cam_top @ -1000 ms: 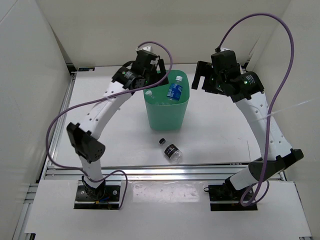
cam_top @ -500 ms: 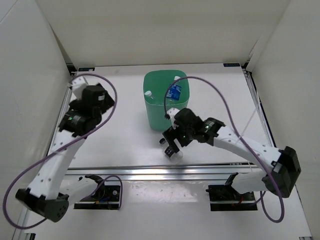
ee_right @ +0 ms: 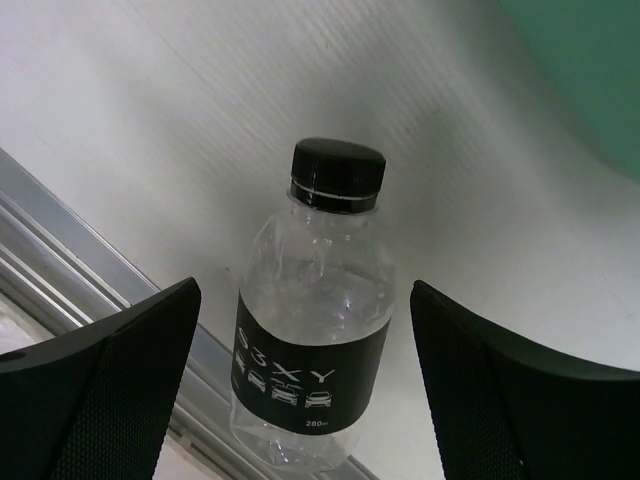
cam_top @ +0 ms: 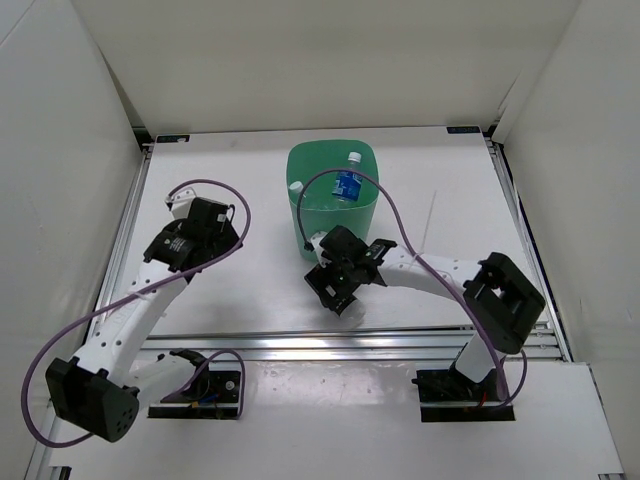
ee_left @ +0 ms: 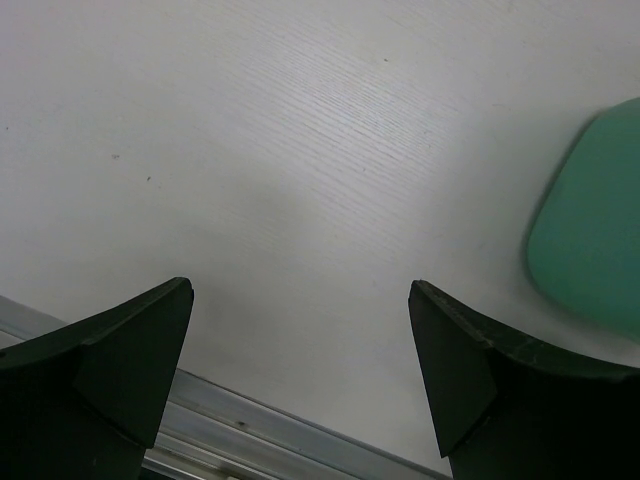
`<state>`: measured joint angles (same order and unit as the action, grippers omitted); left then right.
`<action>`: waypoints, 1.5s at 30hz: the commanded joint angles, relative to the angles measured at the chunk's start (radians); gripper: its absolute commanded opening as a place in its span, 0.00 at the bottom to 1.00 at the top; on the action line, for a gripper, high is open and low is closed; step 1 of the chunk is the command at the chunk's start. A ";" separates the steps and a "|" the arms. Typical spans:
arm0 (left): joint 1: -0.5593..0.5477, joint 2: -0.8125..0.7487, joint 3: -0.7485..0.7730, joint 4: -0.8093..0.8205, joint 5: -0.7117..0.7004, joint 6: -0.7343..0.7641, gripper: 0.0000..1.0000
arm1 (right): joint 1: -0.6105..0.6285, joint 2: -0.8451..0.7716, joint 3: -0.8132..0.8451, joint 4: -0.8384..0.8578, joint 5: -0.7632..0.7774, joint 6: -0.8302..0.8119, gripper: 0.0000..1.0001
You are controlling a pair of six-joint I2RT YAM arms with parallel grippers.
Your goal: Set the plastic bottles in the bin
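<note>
R pincer dropped from tall mint-green plastic bin; jaws wide, empty, straddling short black-capped clear bottle. Probably last one. L pincer retracted, open, empty.

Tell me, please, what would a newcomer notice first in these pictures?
The mint-green bin stands toward the back of the table, in the middle, with a blue-labelled bottle inside. Just in front of it, the right gripper hangs open over a short bottle with a black cap and dark label, lying on the table and not yet gripped.
</note>
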<state>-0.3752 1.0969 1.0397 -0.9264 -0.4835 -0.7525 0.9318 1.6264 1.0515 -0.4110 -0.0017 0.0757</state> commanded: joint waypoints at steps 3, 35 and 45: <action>0.004 -0.061 -0.027 -0.002 0.006 0.001 1.00 | 0.002 0.004 -0.028 0.028 -0.052 0.015 0.84; 0.004 -0.080 -0.024 0.008 -0.035 0.001 1.00 | -0.215 0.112 1.124 -0.364 0.172 0.022 1.00; 0.004 -0.100 -0.033 -0.023 -0.081 -0.036 1.00 | -0.373 -0.072 1.020 -0.636 0.202 0.265 1.00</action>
<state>-0.3748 1.0206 0.9928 -0.9234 -0.5148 -0.7612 0.6594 1.6337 2.1162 -0.9150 0.2394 0.2241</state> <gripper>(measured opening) 0.998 0.998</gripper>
